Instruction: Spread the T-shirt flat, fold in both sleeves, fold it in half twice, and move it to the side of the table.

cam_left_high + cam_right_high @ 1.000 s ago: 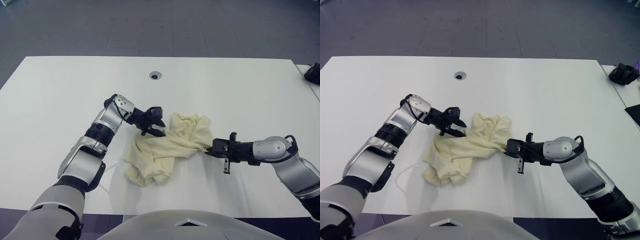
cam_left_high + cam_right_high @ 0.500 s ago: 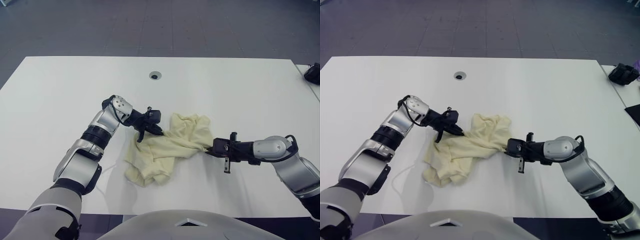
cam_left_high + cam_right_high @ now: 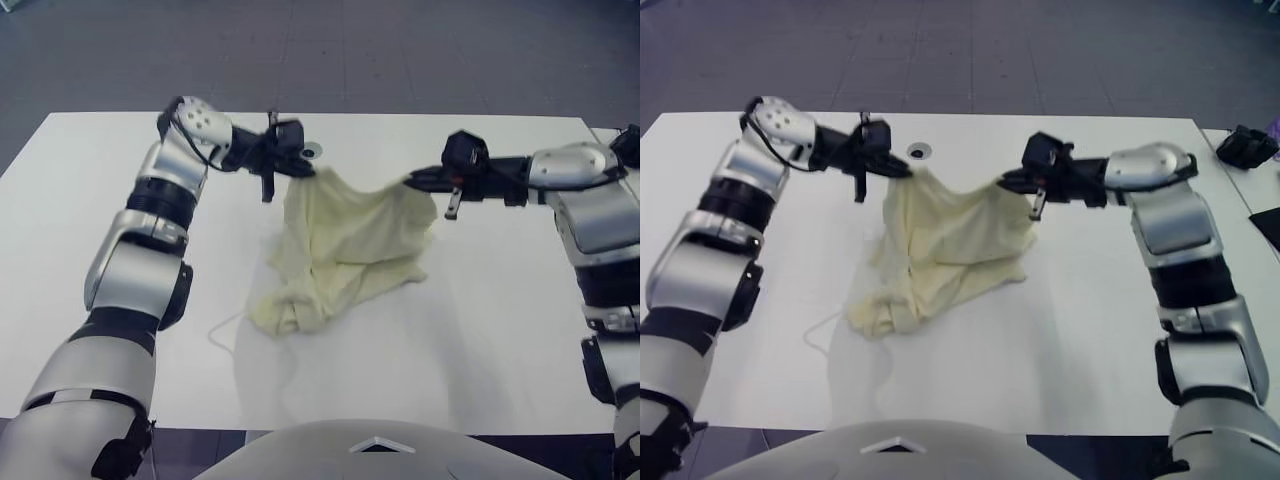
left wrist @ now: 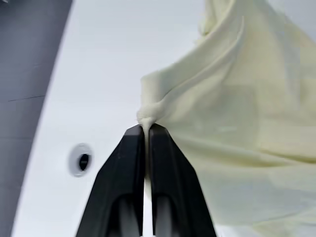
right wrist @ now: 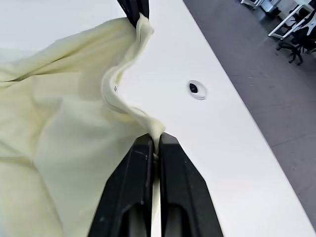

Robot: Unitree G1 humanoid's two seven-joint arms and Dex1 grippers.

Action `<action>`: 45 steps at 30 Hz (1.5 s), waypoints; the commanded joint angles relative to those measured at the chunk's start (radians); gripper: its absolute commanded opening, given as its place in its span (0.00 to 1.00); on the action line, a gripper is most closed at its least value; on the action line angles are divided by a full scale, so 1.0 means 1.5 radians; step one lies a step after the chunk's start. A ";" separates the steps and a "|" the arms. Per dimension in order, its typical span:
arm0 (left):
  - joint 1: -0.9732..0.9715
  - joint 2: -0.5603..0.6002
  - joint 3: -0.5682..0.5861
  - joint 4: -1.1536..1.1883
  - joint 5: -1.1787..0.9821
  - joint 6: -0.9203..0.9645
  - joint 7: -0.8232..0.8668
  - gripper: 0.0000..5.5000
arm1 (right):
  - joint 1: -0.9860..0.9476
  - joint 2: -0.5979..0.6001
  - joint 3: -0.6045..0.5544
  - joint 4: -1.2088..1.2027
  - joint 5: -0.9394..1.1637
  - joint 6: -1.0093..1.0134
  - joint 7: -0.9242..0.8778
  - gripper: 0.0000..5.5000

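Grippers: left gripper [image 3: 292, 168], right gripper [image 3: 412, 180] both pinch pale-yellow fabric T-shirt [image 3: 350, 235].
Risk: thin edge pinches could slip, dropping it bunched.

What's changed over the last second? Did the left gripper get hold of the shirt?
Yes. The left gripper, open at the T-shirt edge a second ago, has shut on it. It and the right gripper, which kept its hold, rose and swung toward the far side of the table, so the shirt's top edge hangs stretched between them. Its lower part stays bunched on the table.
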 commanded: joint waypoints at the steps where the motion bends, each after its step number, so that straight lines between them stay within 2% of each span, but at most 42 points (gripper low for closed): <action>1: -0.101 -0.021 -0.009 0.112 0.076 -0.011 0.202 0.00 | -0.190 0.074 0.002 0.255 -0.063 -0.110 -0.071 0.00; 4: -0.132 -0.029 -0.022 0.155 0.120 -0.007 0.313 0.00 | -0.288 0.107 -0.002 0.417 -0.107 -0.192 -0.148 0.00; 7: -0.156 -0.035 -0.038 0.179 0.167 -0.004 0.437 0.00 | -0.365 0.128 -0.008 0.548 -0.151 -0.250 -0.284 0.00; 12: -0.193 -0.041 -0.023 0.202 0.195 0.010 0.605 0.00 | -0.428 0.135 -0.002 0.653 -0.222 -0.322 -0.472 0.00; 17: -0.229 -0.039 -0.004 0.210 0.205 0.008 0.725 0.00 | -0.466 0.126 0.026 0.686 -0.305 -0.372 -0.613 0.00; 23: -0.249 -0.023 -0.045 0.208 0.277 -0.011 0.862 0.00 | -0.466 0.095 0.046 0.687 -0.373 -0.415 -0.711 0.00; 32: -0.194 0.017 -0.082 0.158 0.336 -0.089 0.899 0.00 | -0.438 0.028 0.122 0.617 -0.511 -0.505 -0.856 0.00; 35: -0.157 0.044 -0.090 0.101 0.338 -0.127 0.849 0.00 | -0.394 0.013 0.109 0.569 -0.487 -0.542 -0.788 0.00; 38: -0.103 0.095 -0.084 0.005 0.325 -0.165 0.758 0.00 | -0.313 -0.006 0.061 0.479 -0.380 -0.554 -0.607 0.00; 41: -0.051 0.153 -0.063 -0.112 0.304 -0.179 0.665 0.00 | -0.204 -0.051 0.019 0.301 -0.250 -0.478 -0.400 0.00; 45: 0.003 0.209 -0.034 -0.256 0.266 -0.180 0.547 0.00 | -0.105 -0.116 -0.041 0.063 -0.106 -0.305 -0.213 0.00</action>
